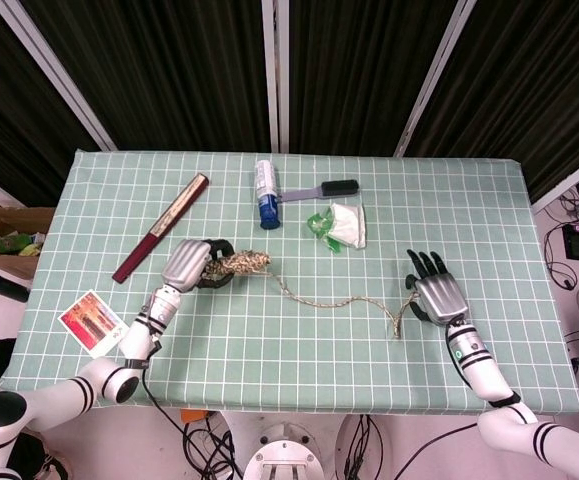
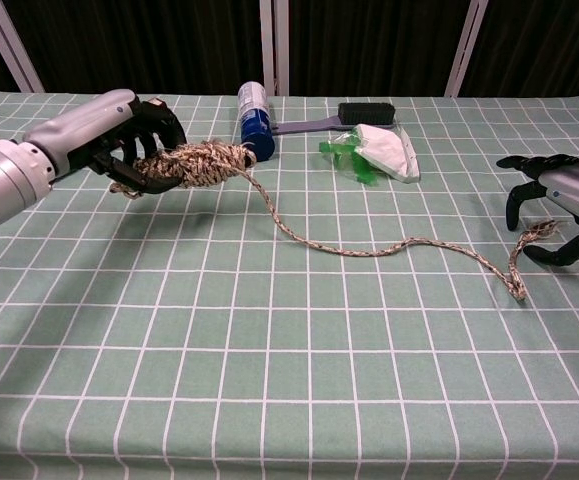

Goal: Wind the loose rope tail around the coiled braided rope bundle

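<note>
The bench (image 1: 489, 200) carries the work under a green checked cloth, and the rope occupies its middle band. The left hand (image 2: 134, 140) grips the coiled braided rope bundle (image 2: 201, 160) at its left end, fingers wrapped round it, and appears to hold it at or just above the cloth near the left side. The bundle's long axis runs roughly left to right across the bench, its free end pointing toward the centre. The loose rope tail (image 2: 369, 250) leaves that free end and trails in a shallow wave toward the right side, ending in a short doubled-back hook at the frayed tip (image 2: 541, 230). The right hand (image 2: 559, 205) hovers just beside that tip with fingers spread and curved downward; it holds nothing, and whether a fingertip touches the tip cannot be told. Judged step: securing the tail end. To do it well, the right hand should pinch the tail just behind the fray, not on the loose fibres, and lift it clear before carrying it toward the bundle. Wraps should run across the bundle's long axis, starting next to the left hand's fingers, under light steady tension. The left hand should hold the bundle level so the coils do not slip off the free end.
</note>
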You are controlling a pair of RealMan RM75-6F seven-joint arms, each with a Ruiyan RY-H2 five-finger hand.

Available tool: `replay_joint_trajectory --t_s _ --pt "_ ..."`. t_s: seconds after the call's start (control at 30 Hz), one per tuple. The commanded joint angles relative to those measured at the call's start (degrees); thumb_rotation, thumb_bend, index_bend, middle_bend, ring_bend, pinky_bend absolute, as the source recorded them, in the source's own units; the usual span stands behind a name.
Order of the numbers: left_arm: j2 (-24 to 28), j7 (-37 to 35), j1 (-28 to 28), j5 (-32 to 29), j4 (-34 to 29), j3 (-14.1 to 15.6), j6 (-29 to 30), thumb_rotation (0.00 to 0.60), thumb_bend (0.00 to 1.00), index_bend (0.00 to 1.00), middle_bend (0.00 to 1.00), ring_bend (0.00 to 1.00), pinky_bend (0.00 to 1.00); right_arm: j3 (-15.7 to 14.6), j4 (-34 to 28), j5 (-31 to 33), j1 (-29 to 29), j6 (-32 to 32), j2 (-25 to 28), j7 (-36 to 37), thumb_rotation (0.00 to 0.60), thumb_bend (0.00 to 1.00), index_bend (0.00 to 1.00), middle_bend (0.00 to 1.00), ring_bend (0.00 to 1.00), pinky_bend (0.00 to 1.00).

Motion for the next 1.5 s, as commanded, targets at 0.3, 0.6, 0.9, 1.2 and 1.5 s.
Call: replay_joint_trajectory --t_s 0.3,0.6,0.9,1.2,1.5 --pt "-0.05 -0.25 -0.1 0.1 0.46 0.15 -0.36 0.6 0.43 0.65 0.64 0.54 0.64 -0.14 1.44 0.2 0.35 0.15 -0.83 0.31 0.6 0.33 0.52 0.02 0.0 0.0" --pt "0.03 -0.13 -0.16 -0.06 0.33 0.18 -0.75 0.6 0.44 0.65 0.64 0.54 0.64 -0.31 2.56 -0.01 0.31 0.88 -1.41 1.01 0.6 0.36 0.58 0.03 0.0 0.0" --pt "-0.28 -0.62 -0.25 -0.15 0.71 0.2 -1.12 0.6 0.44 0.65 0.64 0.54 0.64 -0.4 3.49 -0.36 -0.03 1.9 -1.74 2.57 0.6 0.42 0.66 0.05 0.0 0.0" --pt "-0.07 -1.21 -0.06 -0.28 0.49 -0.06 -0.76 0.6 0.44 0.65 0.64 0.54 0.64 -1.03 3.95 -2.56 -0.72 4.55 -1.74 5.73 0.6 0.45 0.81 0.07 0.0 0.0" --pt "0.78 -0.04 -0.03 -2.79 -2.5 -2.66 -0.34 0.6 0.45 0.65 0.64 0.54 0.64 -1.66 -1.44 -9.32 -1.38 12.81 0.02 9.55 0.6 0.48 0.9 0.08 0.0 0.0"
